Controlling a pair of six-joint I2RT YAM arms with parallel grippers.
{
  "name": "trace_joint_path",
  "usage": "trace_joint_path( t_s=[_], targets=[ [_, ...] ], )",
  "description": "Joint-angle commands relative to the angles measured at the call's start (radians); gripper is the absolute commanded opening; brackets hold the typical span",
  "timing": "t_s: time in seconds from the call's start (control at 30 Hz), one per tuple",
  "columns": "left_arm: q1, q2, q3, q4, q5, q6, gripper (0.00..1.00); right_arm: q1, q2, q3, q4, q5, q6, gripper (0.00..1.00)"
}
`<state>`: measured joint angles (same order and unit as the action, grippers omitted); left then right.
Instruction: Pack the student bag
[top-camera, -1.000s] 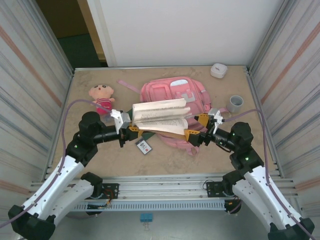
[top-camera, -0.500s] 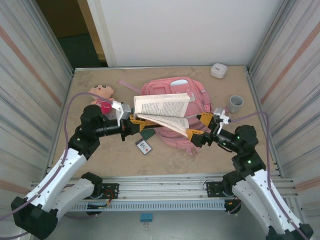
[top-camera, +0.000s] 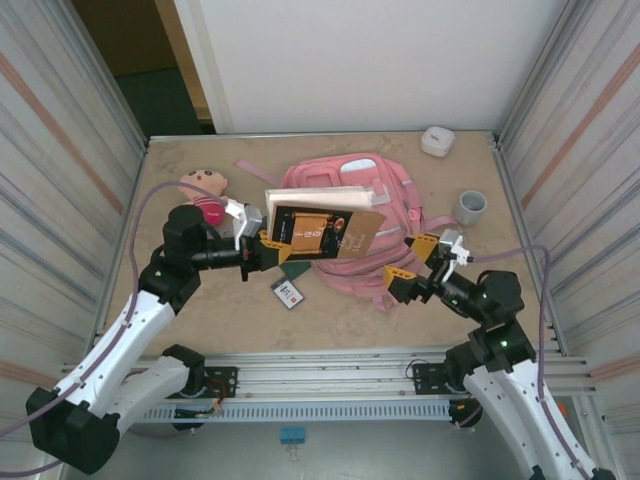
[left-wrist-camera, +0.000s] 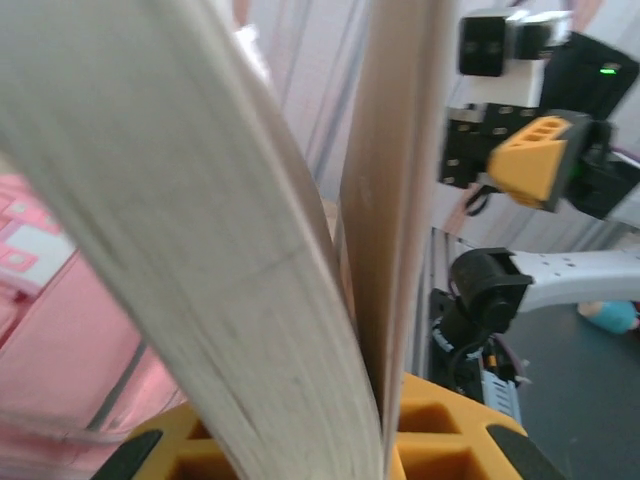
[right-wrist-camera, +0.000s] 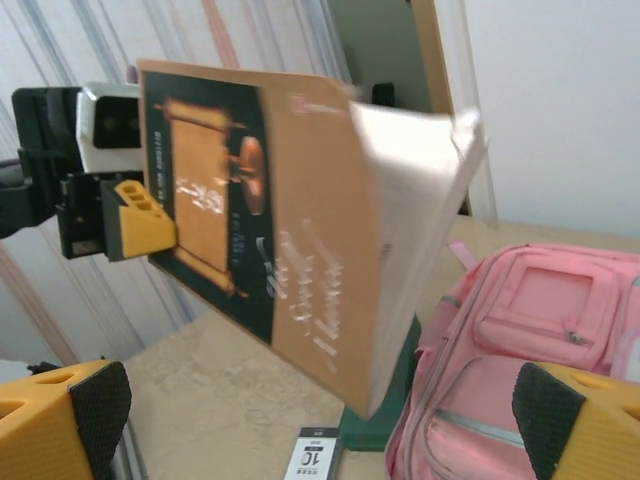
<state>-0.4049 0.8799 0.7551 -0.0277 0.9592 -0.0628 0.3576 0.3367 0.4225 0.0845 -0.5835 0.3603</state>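
The backpack (top-camera: 390, 190) is laid flat on the table (top-camera: 330, 320), toward its far edge. Above it a book (top-camera: 325, 232) is pinched by the left gripper (top-camera: 268, 248); the right gripper (top-camera: 409, 265) is spread wide, apart from the book

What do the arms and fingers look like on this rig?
The left arm and right arm have white lower links and black, rounded upper joints. The fingers are orange-yellow blocks with black pads. A white camera box sits at each wrist. A purple-grey cable loops along each arm. A green light glows on the right arm.
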Motion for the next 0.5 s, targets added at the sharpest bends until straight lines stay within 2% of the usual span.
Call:
trace_joint_path(
  t_s=[0.0,0.17,0.3,0.47],
  targets=[
    [-0.001,-0.048,0.006,0.182,0.139,0.023,0.00,-0.002,0.093,0.029,0.154,-0.097,0.041,0.99],
    [-0.039,-0.068,-0.011,0.240,0.161,0.044,0.00,0.006,0.231,0.053,0.287,-0.170,0.097,0.99],
    [-0.067,-0.069,-0.003,0.264,0.158,0.069,0.00,0.026,0.306,0.063,0.372,-0.280,0.141,0.99],
    [-0.087,-0.049,0.025,0.212,0.151,0.138,0.00,0.089,0.337,0.093,0.379,-0.384,0.109,1.00]
  ],
)
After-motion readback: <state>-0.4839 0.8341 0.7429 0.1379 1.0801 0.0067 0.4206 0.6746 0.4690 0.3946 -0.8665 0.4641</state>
